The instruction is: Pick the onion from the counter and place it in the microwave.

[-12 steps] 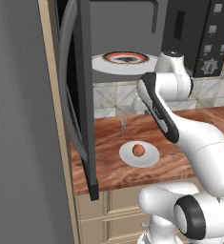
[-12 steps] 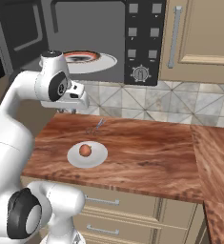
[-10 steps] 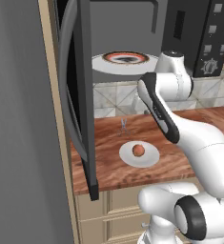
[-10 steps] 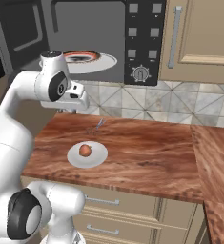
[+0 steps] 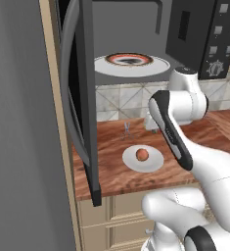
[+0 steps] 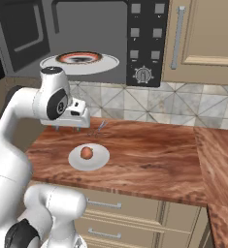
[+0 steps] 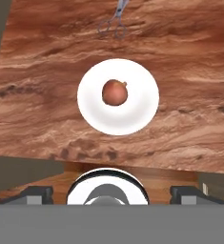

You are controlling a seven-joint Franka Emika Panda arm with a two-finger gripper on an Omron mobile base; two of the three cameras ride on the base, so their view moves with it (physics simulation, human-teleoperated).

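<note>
The onion (image 5: 142, 155) (image 6: 87, 152) (image 7: 115, 92) is a small reddish-orange ball resting on a little white plate (image 7: 142, 102) on the wood-grain counter (image 6: 149, 155). My gripper (image 6: 68, 129) (image 5: 153, 131) (image 7: 112, 193) hangs open well above the counter, short of the onion toward the counter's front edge, touching nothing. In the hand view its dark fingertips (image 7: 37, 194) stand far apart at the bottom, with the onion above them. The microwave (image 6: 144, 43) is mounted above the counter, its door (image 5: 82, 98) swung wide open, and a white red-rimmed plate (image 5: 131, 63) (image 6: 79, 60) lies inside.
Small scissors (image 5: 127, 130) (image 6: 99, 128) (image 7: 114, 21) lie on the counter between the plate and the tiled wall. The open microwave door juts out over the counter's left end. A beige wall cabinet (image 6: 203, 38) hangs right of the microwave; the counter turns a corner at right (image 6: 222, 160).
</note>
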